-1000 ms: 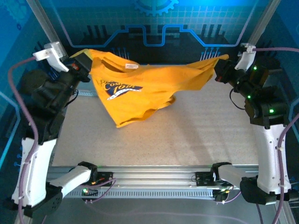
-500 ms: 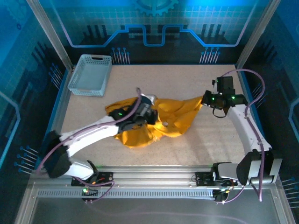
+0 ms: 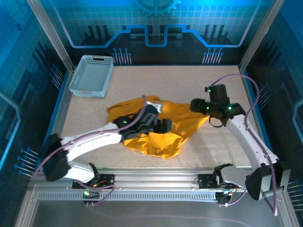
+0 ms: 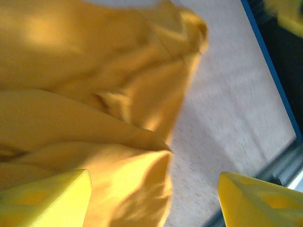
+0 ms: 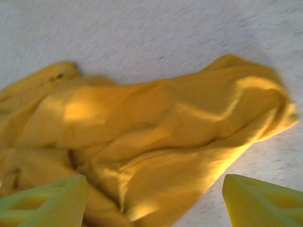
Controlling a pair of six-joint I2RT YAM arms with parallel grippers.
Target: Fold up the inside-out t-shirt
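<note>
You have the t-shirt (image 3: 163, 137) lying in a crumpled heap on the table (image 3: 189, 80), nearer to you than the basket (image 3: 91, 75) and off to its right, well apart from it; only plain yellow cloth shows, with no print or collar that you can pick out. The left gripper (image 4: 151, 201) hangs over the part of the heap closer to the basket, with its jaws spread wide and nothing between them; the right gripper (image 5: 154, 201) hangs over the end farthest from the basket, its jaws just as wide and holding nothing.

Expect this cloth to be light, limp and quick to bunch; it probably sags and folds on itself the moment you lift it, and it is unlikely to slip once pinched. A deep bite into the heap would likely catch several layers at once; so look for a single edge instead. The tapering end farthest from the basket looks like the clearest loose edge for the right gripper; for the left, try the thin fold at the heap's near border.
</note>
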